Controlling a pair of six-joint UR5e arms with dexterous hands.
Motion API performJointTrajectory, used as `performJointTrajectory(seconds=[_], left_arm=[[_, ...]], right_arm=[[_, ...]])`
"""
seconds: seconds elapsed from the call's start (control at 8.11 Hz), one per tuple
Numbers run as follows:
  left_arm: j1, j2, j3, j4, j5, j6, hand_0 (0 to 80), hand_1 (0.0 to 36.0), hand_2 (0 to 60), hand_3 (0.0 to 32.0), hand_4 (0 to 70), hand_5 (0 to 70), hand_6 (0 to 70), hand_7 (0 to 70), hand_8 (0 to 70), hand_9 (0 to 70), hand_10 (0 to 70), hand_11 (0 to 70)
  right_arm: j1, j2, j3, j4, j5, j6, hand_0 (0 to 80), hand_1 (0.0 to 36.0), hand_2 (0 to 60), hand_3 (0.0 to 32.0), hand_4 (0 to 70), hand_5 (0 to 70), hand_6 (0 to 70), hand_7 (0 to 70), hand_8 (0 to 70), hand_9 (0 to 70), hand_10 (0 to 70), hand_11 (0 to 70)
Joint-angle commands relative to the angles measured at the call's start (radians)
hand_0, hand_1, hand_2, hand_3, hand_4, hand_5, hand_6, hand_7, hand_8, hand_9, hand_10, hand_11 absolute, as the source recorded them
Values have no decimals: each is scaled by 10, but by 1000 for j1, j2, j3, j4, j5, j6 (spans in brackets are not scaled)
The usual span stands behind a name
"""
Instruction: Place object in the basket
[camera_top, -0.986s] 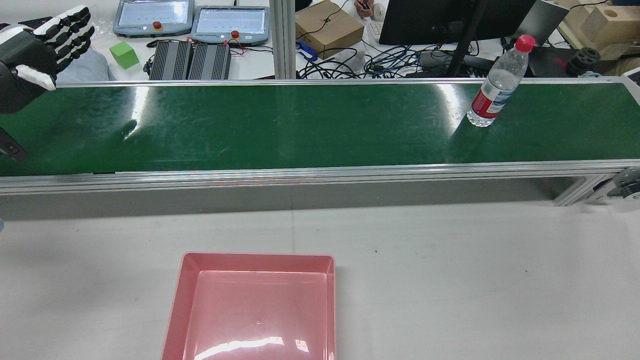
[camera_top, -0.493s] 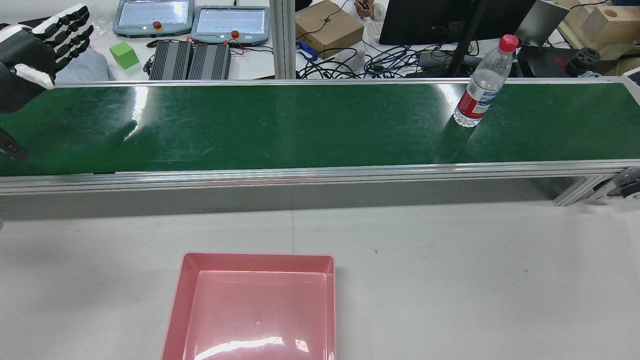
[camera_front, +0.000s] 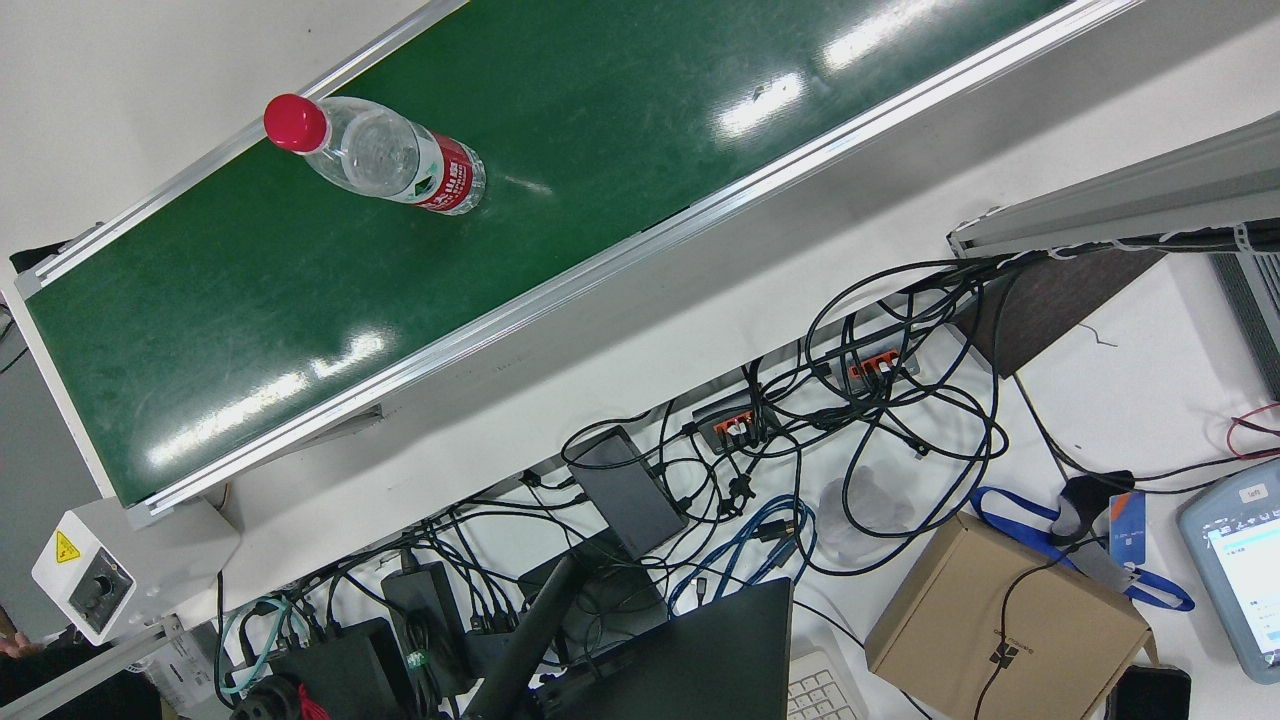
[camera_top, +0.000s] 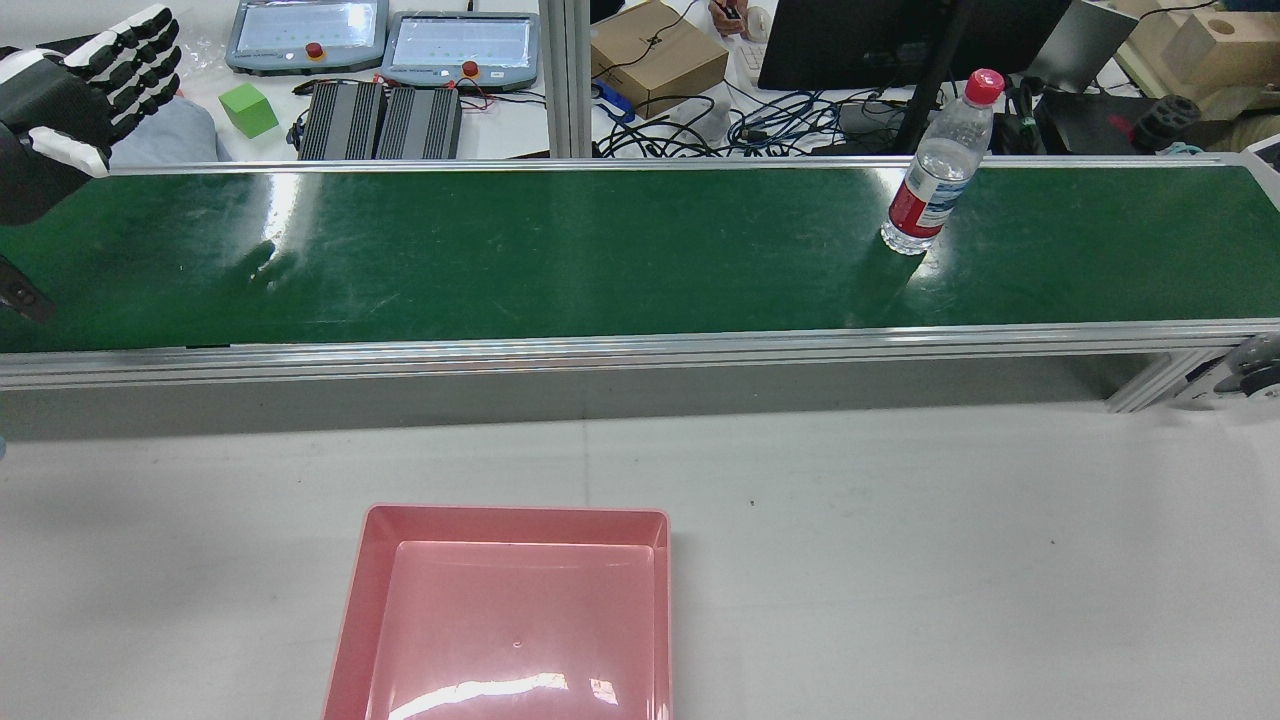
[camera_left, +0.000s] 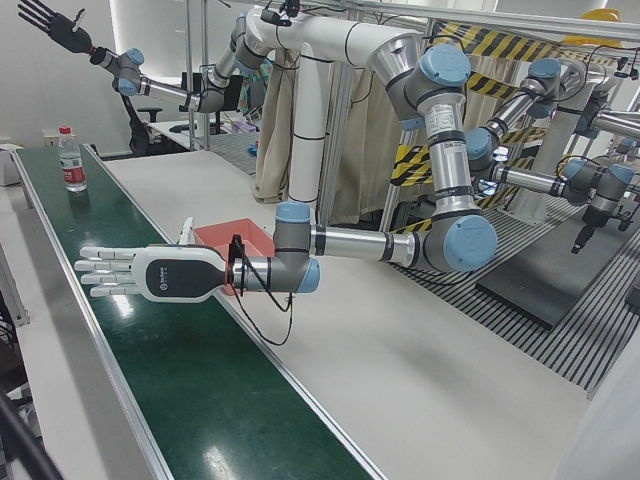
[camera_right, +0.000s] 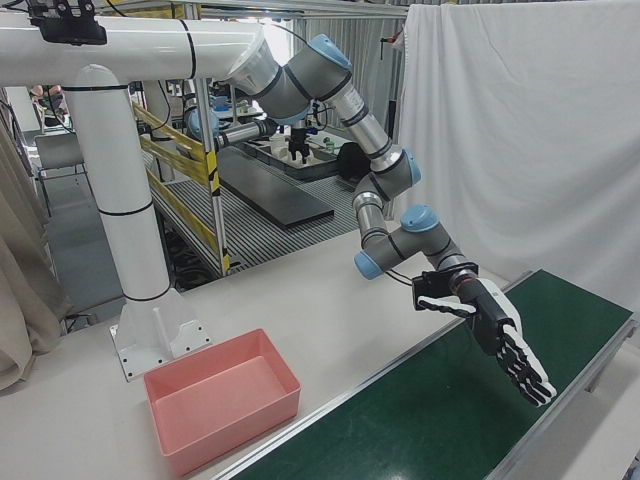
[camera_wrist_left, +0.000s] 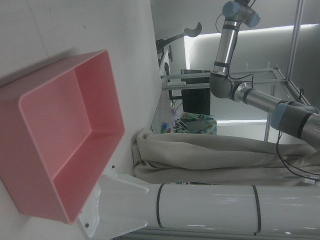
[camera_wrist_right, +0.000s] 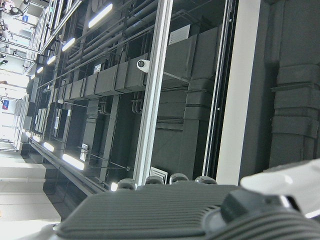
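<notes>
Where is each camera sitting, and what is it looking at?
Front view: high up, looking down at the green belt, the water bottle and desk cables; no arm.
Rear view: behind the robot, facing the belt, bottle and pink basket; left hand at its edge.
Left-front view: a front corner, looking along the belt; left hand and arm.
Right-front view: the other corner; the same hand and basket.
Left hand view: on the hand, sideways, facing the basket.
Right hand view: faces ceiling ducts; the right hand's back shows.
Rear and front views share the bottle.
</notes>
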Motion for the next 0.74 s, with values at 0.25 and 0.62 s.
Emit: performJointTrajectory(seconds=[0.25,0.62], left_arm=[[-1,-1,-14,2,0,-2,497,2,0,18,0,85,0,0,12,18,0,0],[-4,0,-22,2,0,-2,499,4,0,18,0,83,0,0,9,15,0,0]], right_arm=[[0,0,0,0,0,0,0,0,0,0,0,0,0,0,0,0,0,0],[0,0,0,0,0,0,0,0,0,0,0,0,0,0,0,0,0,0]])
